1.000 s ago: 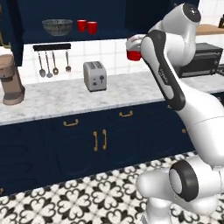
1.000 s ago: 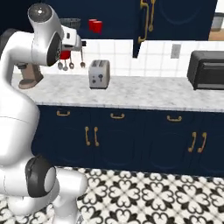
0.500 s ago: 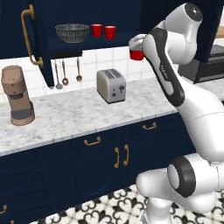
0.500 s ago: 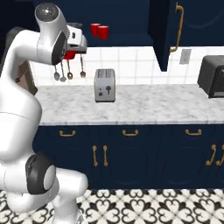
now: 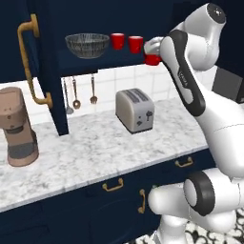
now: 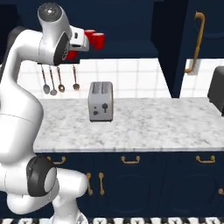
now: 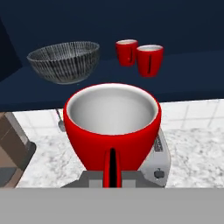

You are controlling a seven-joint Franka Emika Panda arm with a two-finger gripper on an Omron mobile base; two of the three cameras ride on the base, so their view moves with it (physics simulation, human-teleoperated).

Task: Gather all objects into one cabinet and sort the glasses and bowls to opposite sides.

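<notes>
My gripper (image 5: 152, 52) is shut on a red cup (image 5: 152, 59), holding it upright in front of the open navy cabinet's shelf (image 5: 95, 64). In the hand view this held cup (image 7: 112, 127) sits close in front, its pale inside showing. On the shelf the grey mesh bowl (image 5: 87, 45) stands at the left, and two more red cups (image 5: 117, 41) (image 5: 135, 44) stand side by side at the right. The bowl (image 7: 64, 61) and both cups (image 7: 127, 51) (image 7: 150, 60) lie beyond the held cup. The cabinet door (image 5: 45, 62) is swung open, its brass handle (image 5: 28, 57) facing me.
A silver toaster (image 5: 136, 109) stands on the marble counter (image 5: 95, 152) under the shelf. A brown grinder (image 5: 18, 126) is at the left. Utensils (image 5: 76, 95) hang on the tiled wall. A black appliance (image 6: 217, 89) sits at the far right, past the other open door (image 6: 175, 43).
The whole scene has shifted and grown as the base drove closer to the cabinet. The gripper still carries the red cup, now in front of the shelf.
</notes>
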